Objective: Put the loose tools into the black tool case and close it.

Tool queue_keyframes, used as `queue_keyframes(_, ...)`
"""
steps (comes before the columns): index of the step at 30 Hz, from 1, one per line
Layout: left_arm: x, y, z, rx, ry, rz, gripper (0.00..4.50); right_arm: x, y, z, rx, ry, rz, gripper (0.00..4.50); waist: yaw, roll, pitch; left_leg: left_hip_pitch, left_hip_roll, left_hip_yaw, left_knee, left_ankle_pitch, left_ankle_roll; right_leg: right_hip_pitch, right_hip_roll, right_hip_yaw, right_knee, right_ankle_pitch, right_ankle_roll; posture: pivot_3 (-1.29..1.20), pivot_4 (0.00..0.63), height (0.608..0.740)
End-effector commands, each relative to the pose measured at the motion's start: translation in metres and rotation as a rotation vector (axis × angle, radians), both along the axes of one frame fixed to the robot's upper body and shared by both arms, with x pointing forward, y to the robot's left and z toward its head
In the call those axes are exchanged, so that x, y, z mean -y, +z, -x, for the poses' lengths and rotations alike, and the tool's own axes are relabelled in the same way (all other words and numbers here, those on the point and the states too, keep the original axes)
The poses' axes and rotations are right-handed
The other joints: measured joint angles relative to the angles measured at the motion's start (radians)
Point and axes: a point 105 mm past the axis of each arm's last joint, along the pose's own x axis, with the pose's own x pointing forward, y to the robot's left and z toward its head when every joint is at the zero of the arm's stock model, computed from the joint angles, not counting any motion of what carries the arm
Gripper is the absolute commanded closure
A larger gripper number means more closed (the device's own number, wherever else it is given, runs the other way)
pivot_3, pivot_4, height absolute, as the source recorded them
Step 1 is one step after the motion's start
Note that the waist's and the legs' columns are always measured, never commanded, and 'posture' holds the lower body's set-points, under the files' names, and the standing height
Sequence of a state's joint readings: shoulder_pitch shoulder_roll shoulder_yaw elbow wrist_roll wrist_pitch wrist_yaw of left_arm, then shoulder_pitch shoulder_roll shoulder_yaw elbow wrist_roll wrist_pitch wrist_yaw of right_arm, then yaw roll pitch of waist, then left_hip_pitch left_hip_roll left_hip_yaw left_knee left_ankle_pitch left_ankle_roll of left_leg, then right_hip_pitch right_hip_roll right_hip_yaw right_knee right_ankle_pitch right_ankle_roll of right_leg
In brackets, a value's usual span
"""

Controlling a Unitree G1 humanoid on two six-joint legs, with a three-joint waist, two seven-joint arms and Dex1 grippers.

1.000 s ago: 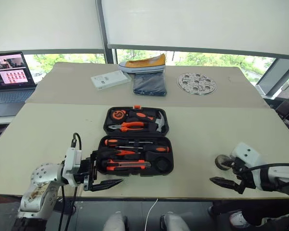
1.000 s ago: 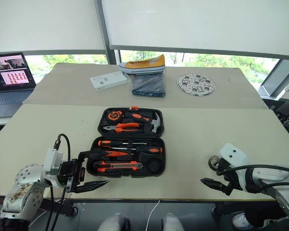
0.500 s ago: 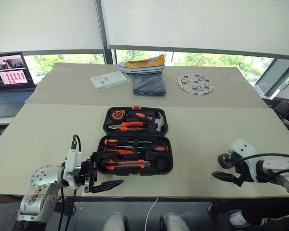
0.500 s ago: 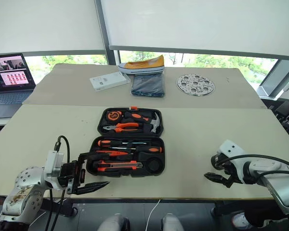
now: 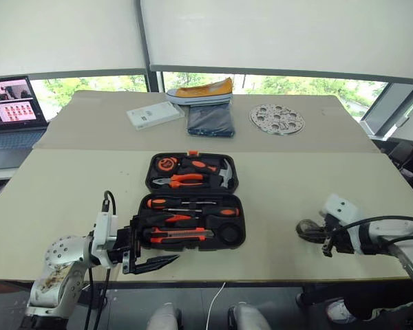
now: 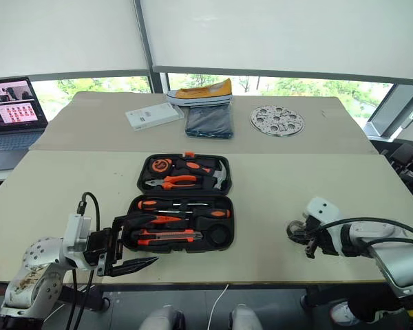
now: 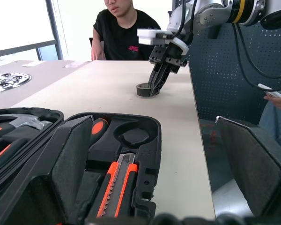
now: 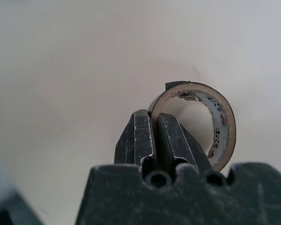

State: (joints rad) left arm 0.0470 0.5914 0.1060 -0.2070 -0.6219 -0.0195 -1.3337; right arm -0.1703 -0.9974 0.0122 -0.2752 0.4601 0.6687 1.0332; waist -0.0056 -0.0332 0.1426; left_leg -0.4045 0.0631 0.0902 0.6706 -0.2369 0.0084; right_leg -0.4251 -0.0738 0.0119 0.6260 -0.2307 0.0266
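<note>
Bright room with big windows and pulled-down blinds, two pale tables pushed together, and the near tabletop [image 5: 76, 185] carries the black tool case [image 5: 193, 201], lying open flat. In its far half sit the pliers [image 5: 179, 180], hammer [image 5: 224, 173] and tape measure [image 5: 168, 163]; the near half holds the screwdrivers [image 5: 182, 203] and the utility knife [image 5: 181, 234], with a round slot at its right end. No brand text is readable on the case or tools; the only writing is some tiny red and black print inside the tape roll [image 8: 210, 124], too small to make out in the right wrist view. That view shows the right end effector [image 8: 154, 136] pressed together on the roll's wall, one finger inside the ring, one outside. From the head camera the roll [image 5: 308, 229] sits on the tabletop well right of the case. The left end effector [image 5: 151, 251] is spread wide, just beside the case's near left corner. The left wrist view adds a seated person in a black shirt [image 7: 124, 33]. A laptop sits off to the left, and the far table has a yellow shoe [image 5: 196, 93], a white box [image 5: 154, 114] and a perforated metal disc [image 5: 277, 119].
</note>
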Motion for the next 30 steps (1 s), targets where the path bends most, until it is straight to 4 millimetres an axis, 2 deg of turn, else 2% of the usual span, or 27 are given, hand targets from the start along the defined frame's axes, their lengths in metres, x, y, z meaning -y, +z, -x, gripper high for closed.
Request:
queue_keyframes(1, -0.006, 0.008, -0.001, 0.051, 0.032, 0.002, 0.00, -0.053, 0.044, 0.006, 0.068, 0.202, -0.151, 4.42, -0.007, 0.000, 0.000, 0.000, 0.001, -0.001, 0.000, 0.000, 0.000, 0.000, 0.001, 0.000, 0.000, 0.000, 0.000, 0.00, 0.150, 0.740)
queue_keyframes(3, -0.010, 0.008, -0.003, 0.049, 0.058, 0.000, 0.00, -0.077, 0.047, 0.009, 0.032, 0.264, -0.181, 4.42, -0.006, 0.000, 0.001, 0.001, 0.002, -0.001, 0.000, 0.000, 0.000, 0.000, 0.002, 0.000, 0.001, 0.001, -0.001, 0.00, 0.150, 0.740)
queue_keyframes(6, -0.014, 0.005, -0.003, 0.044, 0.077, -0.012, 0.00, -0.099, 0.041, 0.011, -0.002, 0.316, -0.165, 4.42, -0.003, -0.001, 0.001, 0.000, 0.002, -0.001, 0.000, 0.000, 0.000, 0.000, 0.002, -0.001, 0.001, 0.001, -0.003, 0.00, 0.150, 0.740)
queue_keyframes(8, -0.016, 0.002, -0.002, 0.040, 0.086, -0.023, 0.00, -0.108, 0.034, 0.008, -0.026, 0.317, -0.149, 4.42, 0.001, -0.001, 0.001, 0.000, 0.002, 0.000, 0.000, 0.000, 0.000, 0.000, 0.000, -0.002, 0.001, 0.004, -0.010, 0.00, 0.150, 0.740)
queue_keyframes(11, -0.022, 0.001, 0.002, 0.033, 0.107, -0.039, 0.00, -0.112, 0.017, 0.006, -0.068, 0.333, -0.079, 4.42, 0.001, -0.001, 0.001, -0.002, 0.000, 0.000, 0.000, 0.000, 0.000, -0.002, -0.002, -0.002, 0.000, 0.004, -0.009, 0.00, 0.150, 0.740)
queue_keyframes(19, -0.025, 0.000, 0.011, 0.015, 0.113, -0.056, 0.00, -0.121, -0.004, 0.004, -0.126, 0.366, -0.032, 4.42, 0.002, -0.001, 0.001, -0.002, 0.000, 0.001, 0.000, 0.000, 0.000, -0.002, -0.002, -0.002, 0.001, 0.004, -0.009, 0.00, 0.150, 0.740)
queue_keyframes(23, -0.029, 0.002, 0.008, 0.025, 0.139, -0.054, 0.00, -0.116, -0.011, -0.002, -0.112, 0.336, 0.016, 4.42, 0.002, -0.001, 0.001, -0.002, 0.000, 0.002, 0.000, 0.000, 0.000, -0.002, -0.002, -0.003, 0.001, 0.004, -0.009, 0.00, 0.150, 0.740)
queue_keyframes(25, -0.030, 0.004, 0.007, 0.024, 0.152, -0.044, 0.00, -0.117, -0.007, 0.000, -0.109, 0.348, -0.004, 3.70, 0.003, -0.001, 0.001, -0.002, 0.000, 0.003, 0.000, 0.000, 0.000, -0.002, -0.002, -0.003, 0.001, 0.004, -0.009, 0.00, 0.150, 0.740)
queue_keyframes(26, -0.030, 0.006, 0.006, 0.023, 0.153, -0.031, 0.00, -0.119, -0.004, 0.002, -0.105, 0.364, -0.023, 3.53, 0.004, -0.001, 0.001, -0.002, 0.000, 0.003, 0.000, 0.000, 0.000, -0.002, -0.002, -0.003, 0.001, 0.004, -0.009, 0.00, 0.150, 0.740)
queue_keyframes(29, -0.033, 0.011, 0.005, 0.001, 0.162, -0.005, 0.00, -0.117, 0.008, 0.013, -0.093, 0.432, -0.115, 2.56, 0.005, -0.001, 0.001, -0.002, 0.000, 0.004, 0.000, 0.000, 0.000, -0.002, -0.002, -0.003, 0.000, 0.004, -0.009, 0.00, 0.150, 0.740)
queue_keyframes(30, -0.034, 0.011, 0.004, -0.005, 0.164, -0.012, 0.00, -0.115, 0.012, 0.014, -0.080, 0.446, -0.138, 2.13, 0.007, -0.001, 0.001, -0.003, 0.000, 0.004, 0.000, 0.000, 0.000, -0.002, -0.002, -0.003, 0.000, 0.004, -0.009, 0.00, 0.150, 0.740)
